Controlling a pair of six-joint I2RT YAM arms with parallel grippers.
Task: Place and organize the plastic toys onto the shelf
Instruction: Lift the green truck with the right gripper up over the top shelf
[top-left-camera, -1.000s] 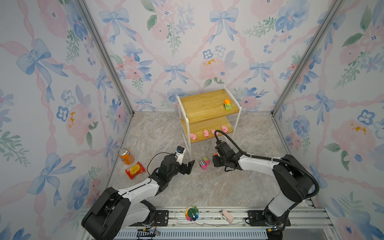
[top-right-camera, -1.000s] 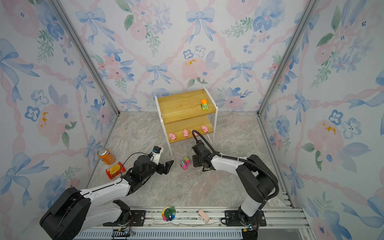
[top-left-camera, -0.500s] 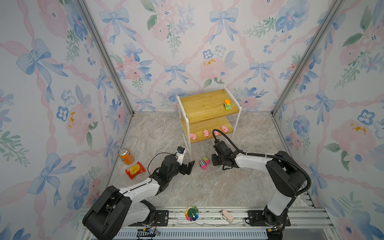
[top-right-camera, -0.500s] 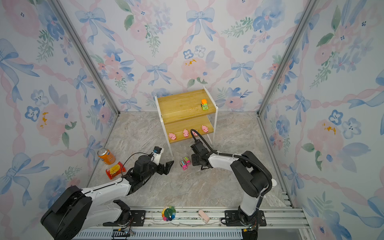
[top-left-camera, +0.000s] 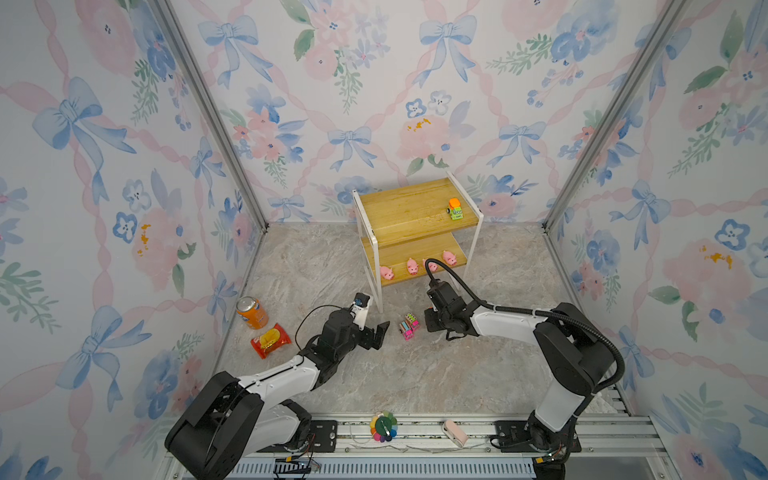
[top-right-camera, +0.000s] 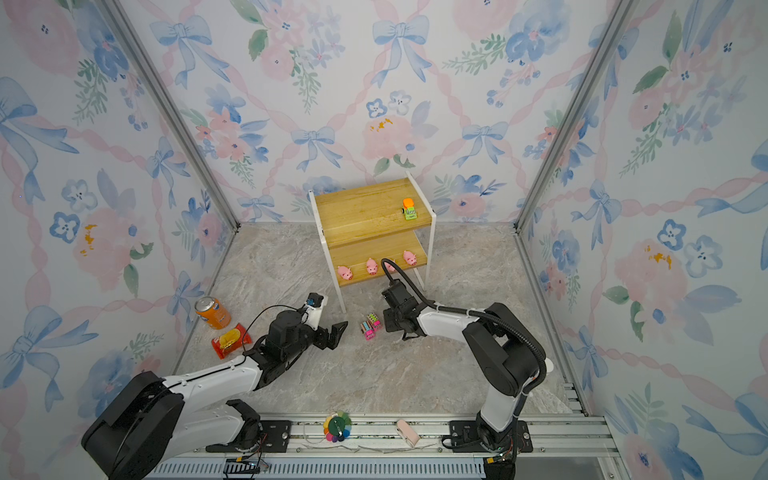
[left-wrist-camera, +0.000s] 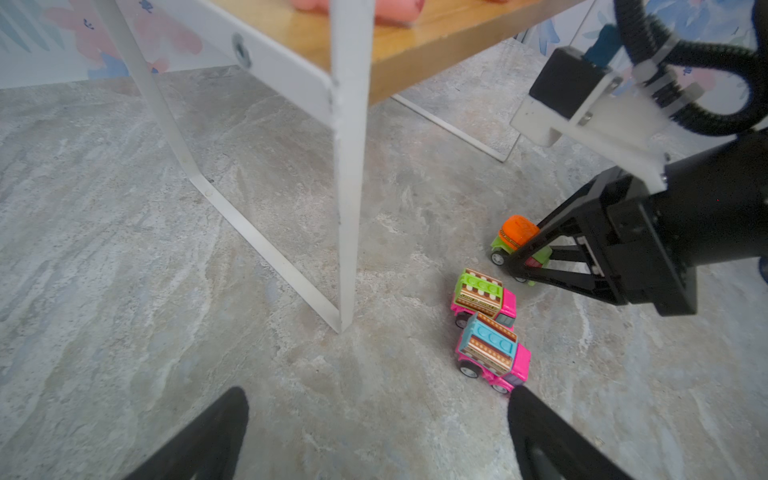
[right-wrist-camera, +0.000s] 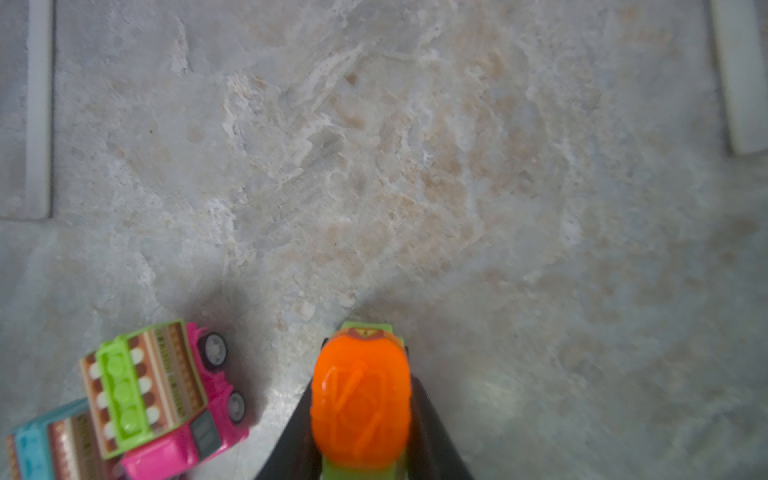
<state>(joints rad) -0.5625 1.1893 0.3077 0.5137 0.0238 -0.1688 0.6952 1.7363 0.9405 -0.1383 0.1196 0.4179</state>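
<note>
The green truck with the orange top (right-wrist-camera: 361, 407) stands on the marbled tabletop (right-wrist-camera: 374, 166) at six o'clock from the shelf (top-left-camera: 399, 208). The right gripper (left-wrist-camera: 515, 268) is clamped on its flanks, one black finger down each side. The step in hand looks like the lift to the upper board, where its twin (top-left-camera: 456, 209) sits at the three o'clock end.

A straight rise should come first, because the two pink trucks (left-wrist-camera: 484, 297) lie just beside it at nine o'clock and a sideways start could knock them. The swing toward twelve o'clock can follow, clearing the white front post. The toy has free wheels, so it wants a flat, gentle set-down. Whether those wheels are off the surface I cannot tell.

The truck is glossy moulded plastic with a domed, embossed roof, which makes it a slippery shape to pinch. The pink trucks are boxy, with studded striped roofs. Four rounded pink pigs (top-left-camera: 386, 272) line the lower board of grained yellowish wood in its thin white metal frame.

The left gripper (left-wrist-camera: 376, 403) hangs spread wide and empty at nine o'clock from the pink trucks.
</note>
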